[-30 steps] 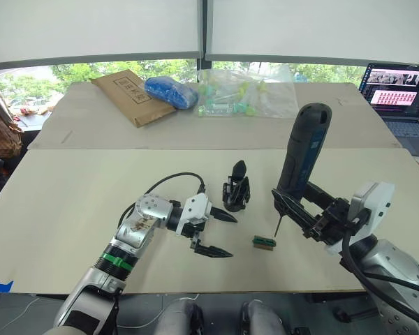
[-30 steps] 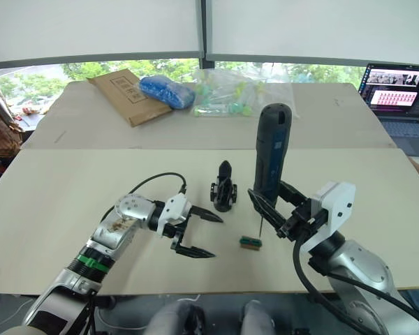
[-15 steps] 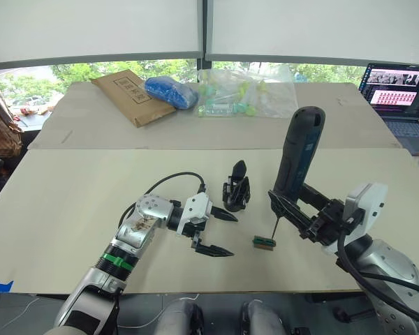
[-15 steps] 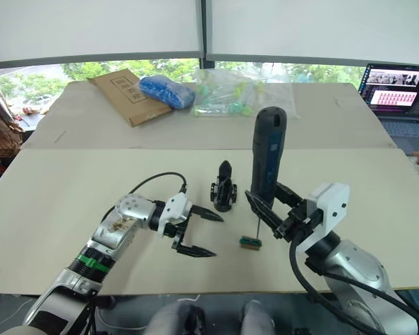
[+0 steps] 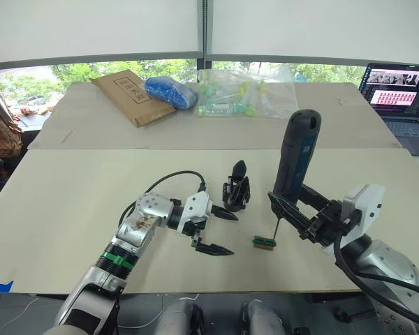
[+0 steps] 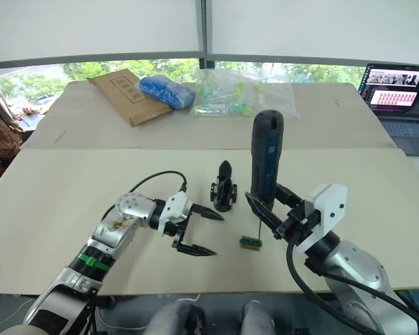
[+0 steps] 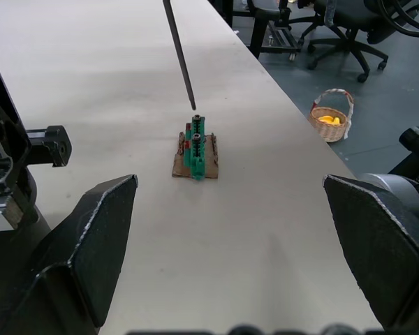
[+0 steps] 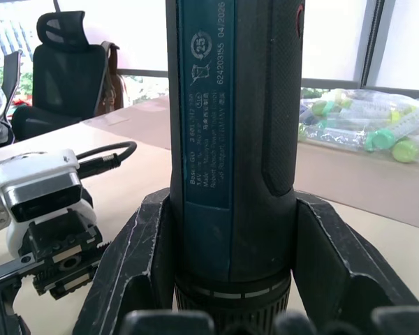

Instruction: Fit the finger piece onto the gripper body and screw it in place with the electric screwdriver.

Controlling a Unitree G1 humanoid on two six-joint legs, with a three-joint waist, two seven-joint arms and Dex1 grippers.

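Now the left gripper [image 5: 216, 231] is wide open, near the front edge of the table [image 5: 70, 209]. Just beside it stands the gripper body [image 5: 236, 190]. The right gripper [image 5: 293, 213] holds the screwdriver [image 5: 295, 157] upright, its bit over the green block [image 5: 263, 242].

The pale surface [image 5: 70, 202] carries the gripper body [image 5: 236, 190] at its middle and a small green block [image 5: 263, 242] nearer. Far back lie a brown envelope [image 5: 129, 96], blue bundle [image 5: 170, 91], bag of tubes [image 5: 244, 93] and, far right, a laptop [image 5: 397, 94].
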